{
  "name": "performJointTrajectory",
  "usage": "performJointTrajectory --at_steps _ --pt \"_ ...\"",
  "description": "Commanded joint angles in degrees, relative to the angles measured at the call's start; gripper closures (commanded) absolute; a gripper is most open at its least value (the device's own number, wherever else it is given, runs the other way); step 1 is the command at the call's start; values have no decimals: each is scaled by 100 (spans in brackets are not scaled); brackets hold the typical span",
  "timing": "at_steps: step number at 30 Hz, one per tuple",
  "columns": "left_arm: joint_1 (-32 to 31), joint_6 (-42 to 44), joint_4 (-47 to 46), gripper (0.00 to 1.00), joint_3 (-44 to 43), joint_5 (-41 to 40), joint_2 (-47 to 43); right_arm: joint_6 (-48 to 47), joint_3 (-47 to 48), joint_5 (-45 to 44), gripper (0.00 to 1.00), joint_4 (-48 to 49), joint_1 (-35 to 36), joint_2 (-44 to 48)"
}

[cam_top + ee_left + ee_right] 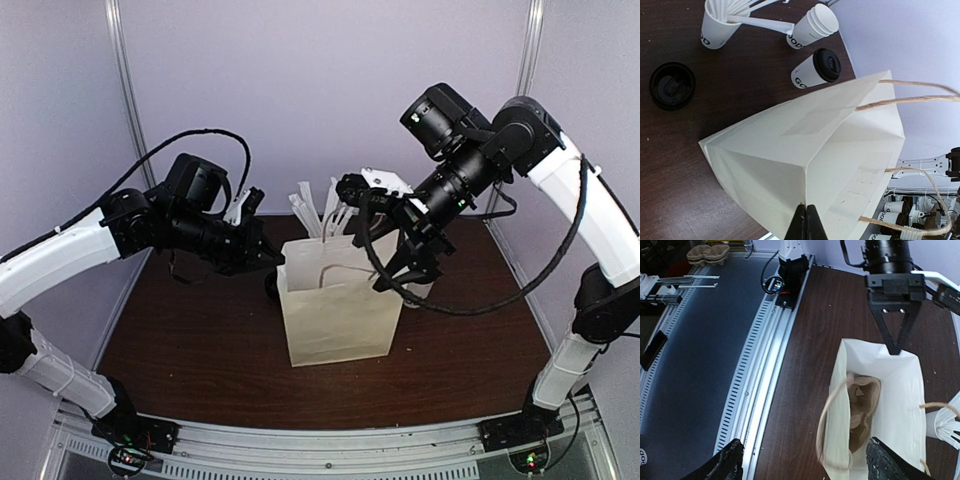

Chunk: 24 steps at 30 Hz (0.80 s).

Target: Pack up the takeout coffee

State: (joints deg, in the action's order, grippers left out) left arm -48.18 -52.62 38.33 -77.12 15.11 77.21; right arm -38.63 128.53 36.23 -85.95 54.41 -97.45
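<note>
The takeout coffee (817,68), a white paper cup with a black lid, stands upright on the dark table behind the white paper bag (805,150) in the left wrist view. My left gripper (804,217) is shut on the bag's upper corner edge (894,347). My right gripper (805,465) hangs above the bag's (335,310) open mouth, jaws wide apart with nothing held; one finger (725,465) is over the table, the other finger (885,462) over the bag. A brown cardboard cup carrier (862,410) sits inside the bag.
Behind the bag stand a white cup full of straws (720,25), a stack of lidless white cups (815,25) and a stack of black lids (672,85). The bag's twine handles (920,97) stick up. A metal rail (765,365) borders the table's near edge.
</note>
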Motion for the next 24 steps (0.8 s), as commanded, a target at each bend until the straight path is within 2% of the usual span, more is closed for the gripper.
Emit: performJointTrajectory --at_steps 1,3,8,11,14,19,22,24 --pt "-85 -25 -711 100 -153 324 52 33 185 1266 16 -363 54 -255" --pt "-85 -16 -467 100 -265 130 47 12 427 1264 17 -297 59 -183" --pt "-86 67 10 100 -373 -331 -87 31 263 374 17 56 26 136" --pt "-71 508 628 65 -816 -730 -6 -70 -124 217 17 -62 26 108" --pt "-18 1225 1033 42 -1370 -1031 161 -73 -468 209 16 -48 53 133" --pt "87 3294 1164 27 -2063 -909 651 -79 -677 -45 16 81 117 234" --pt "181 4254 1468 25 -2531 -691 1213 103 -714 -337 16 269 135 220" --pt "268 4526 1683 24 -2901 -485 1572 119 -698 -477 16 283 137 197"
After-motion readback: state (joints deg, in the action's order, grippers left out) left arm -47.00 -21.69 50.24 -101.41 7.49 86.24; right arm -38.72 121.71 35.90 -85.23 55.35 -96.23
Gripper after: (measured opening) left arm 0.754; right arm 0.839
